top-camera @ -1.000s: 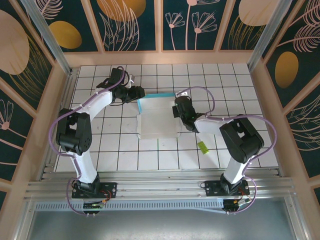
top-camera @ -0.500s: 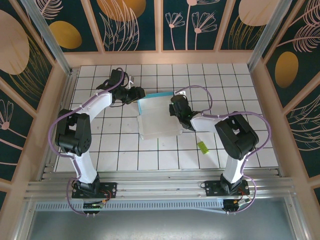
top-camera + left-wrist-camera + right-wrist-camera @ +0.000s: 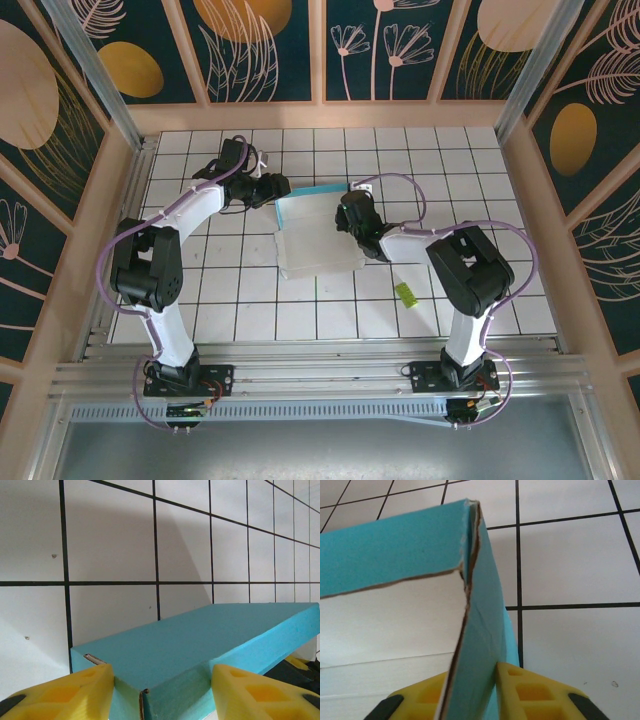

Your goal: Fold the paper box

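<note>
1. Overhead, we saw the paper box (image 3: 318, 245) lying about midway between the table's (image 3: 450, 170) left and right edges, a little nearer its far edge than its near one.
2. It sat as a shallow rectangle with its white face turned up, and a turquoise band showed along its far side.
3. We found the left gripper (image 3: 275, 187) at the box's far-left corner, reaching in from the table's left side.
4. From the left wrist, the left gripper (image 3: 162, 672) had its yellow fingers (image 3: 75, 690) spread apart, one on each side of a turquoise corner of the box (image 3: 200, 640) that pointed toward the camera.
5. We noted a raw card edge running down that corner where two walls met.
6. We placed the right gripper (image 3: 345, 215) at the box's right wall, toward its far end.
7. From the right wrist, the right gripper (image 3: 472, 672) was opening around that upright wall of the box (image 3: 395, 550); one finger (image 3: 530, 685) lay against the turquoise outer face and the other sat on the white inner side.
8. The wall there stood up from the white floor and met the far turquoise wall at a frayed, slightly open corner.
9. A small lime-green strip (image 3: 405, 293) lay on the tiles nearer the table's near-right corner, well apart from the box.
</note>
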Robot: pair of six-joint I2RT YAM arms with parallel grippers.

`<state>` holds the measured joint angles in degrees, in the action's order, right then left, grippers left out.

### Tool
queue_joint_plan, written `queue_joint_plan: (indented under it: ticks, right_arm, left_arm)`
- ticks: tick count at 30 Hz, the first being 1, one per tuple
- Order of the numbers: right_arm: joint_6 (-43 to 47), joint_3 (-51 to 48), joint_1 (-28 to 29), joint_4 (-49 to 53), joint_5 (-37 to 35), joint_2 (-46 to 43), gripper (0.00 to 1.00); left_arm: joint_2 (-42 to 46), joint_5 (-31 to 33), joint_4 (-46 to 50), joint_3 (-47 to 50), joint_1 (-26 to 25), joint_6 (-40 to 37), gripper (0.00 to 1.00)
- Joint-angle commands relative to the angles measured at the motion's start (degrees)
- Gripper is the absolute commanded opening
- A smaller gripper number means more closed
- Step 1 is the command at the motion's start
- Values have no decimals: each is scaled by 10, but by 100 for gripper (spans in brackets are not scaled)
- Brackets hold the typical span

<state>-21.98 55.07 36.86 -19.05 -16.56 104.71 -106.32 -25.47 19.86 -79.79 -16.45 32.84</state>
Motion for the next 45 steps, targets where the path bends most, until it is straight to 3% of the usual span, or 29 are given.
queue_joint_plan:
  ticks: [1, 16, 24, 26, 28, 30, 33, 37, 45]
  right_arm:
    - [-17, -14, 11, 16, 30, 4, 24]
    - [-8, -59, 10, 68, 62, -112, 54]
    - [56, -72, -3, 131, 105, -226, 71]
    - [94, -81, -30, 126, 150, -257, 73]
    - [152, -91, -82, 111, 246, -277, 73]
    - [224, -79, -144, 125, 366, -270, 71]
    - [318, -23, -204, 193, 443, -222, 70]
    - [399, 41, -242, 249, 463, -146, 69]
    - [553, 131, -259, 284, 463, -34, 70]
  left_arm:
    - [12, -17, 3, 8, -4, 6, 54]
    - [8, -17, 4, 3, -5, 5, 54]
    - [5, -18, 4, 1, -5, 4, 54]
    - [6, -18, 5, 0, -5, 3, 54]
    - [7, -17, 4, 1, -5, 1, 54]
    - [5, -19, 3, 1, -5, 1, 54]
    - [1, -21, 1, 0, -5, -1, 53]
    - [1, -19, 1, 0, -5, -4, 53]
    - [0, -19, 11, -8, -5, -10, 53]
